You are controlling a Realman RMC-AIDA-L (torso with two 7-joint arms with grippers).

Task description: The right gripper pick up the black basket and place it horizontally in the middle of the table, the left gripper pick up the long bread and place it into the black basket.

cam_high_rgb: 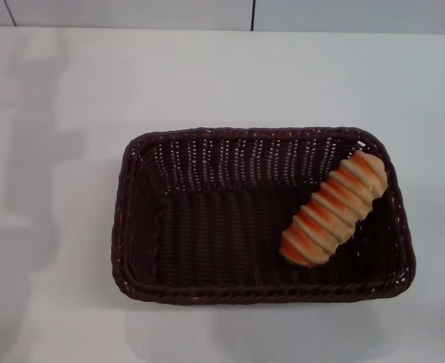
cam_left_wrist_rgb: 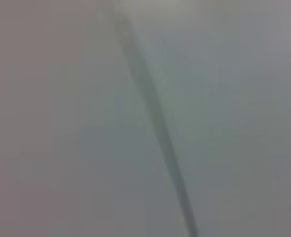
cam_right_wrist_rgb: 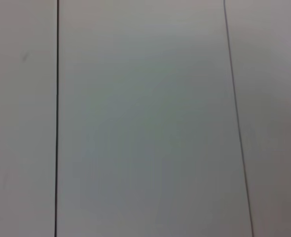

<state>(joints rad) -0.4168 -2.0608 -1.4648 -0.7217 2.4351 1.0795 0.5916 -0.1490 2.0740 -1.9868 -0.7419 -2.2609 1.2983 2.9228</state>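
Note:
The black basket (cam_high_rgb: pixel 207 227) lies lengthwise across the middle of the white table (cam_high_rgb: pixel 56 113) in the head view. The long bread (cam_high_rgb: pixel 334 208) lies inside it, at the right end, slanted with one end leaning toward the far right corner. Neither gripper shows in any view. The left wrist view shows only a blurred grey surface with a dark slanted line. The right wrist view shows only pale panels with thin dark seams.
A faint arm shadow (cam_high_rgb: pixel 33 151) falls on the table's left side. A wall with a dark vertical seam (cam_high_rgb: pixel 252 13) runs along the table's far edge.

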